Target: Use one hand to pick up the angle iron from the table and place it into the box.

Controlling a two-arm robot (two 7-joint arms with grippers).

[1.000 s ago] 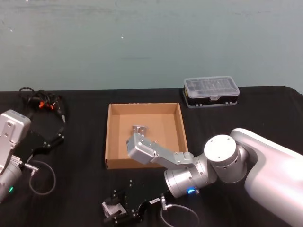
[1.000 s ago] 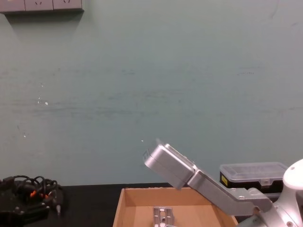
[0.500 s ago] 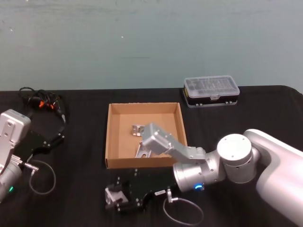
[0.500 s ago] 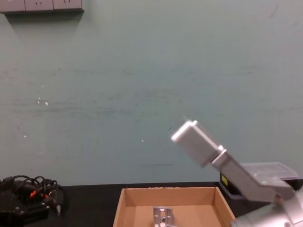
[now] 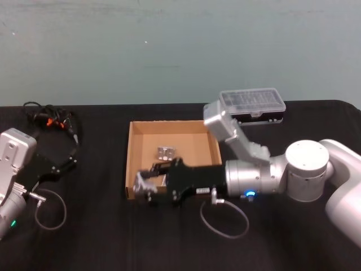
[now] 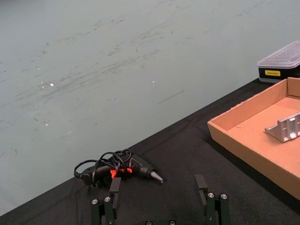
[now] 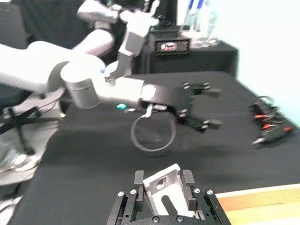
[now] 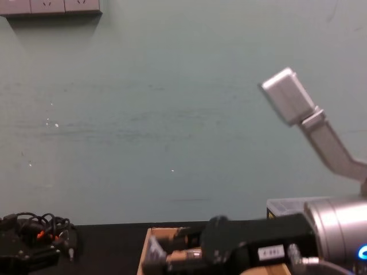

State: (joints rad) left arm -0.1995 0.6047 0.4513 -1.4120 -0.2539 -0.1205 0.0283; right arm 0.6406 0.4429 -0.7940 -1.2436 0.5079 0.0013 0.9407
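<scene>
Left gripper: the long black robot gripper on the left arm (image 5: 70, 161) is parked above the flat matte black tabletop (image 5: 90, 237) at the far left. In its wrist view the two black fingers (image 6: 208, 201) stand wide apart with nothing between them (image 6: 159, 206).

Cable bundle: a tangle of black cable with a red-marked tool (image 5: 51, 119) lies on the tabletop behind the left gripper, near the back edge.

Box: the shallow rectangular brown cardboard box (image 5: 131, 164) sits mid-table. One small silver angle iron (image 5: 166, 152) lies on its floor, toward the middle.

Right gripper: the long black right gripper on a silver cylindrical wrist with a blue glowing ring (image 5: 144, 184) reaches sideways over the box's front-left corner. Its fingers are closed on a second silver angle iron (image 7: 165, 190), held above the front wall.

Held angle iron: it sits between the right fingertips, just over the box's front edge, apart from the piece already on the floor.

Case: a small black plastic case with a clear lid (image 5: 254, 101) stands behind the box, to its right.
</scene>
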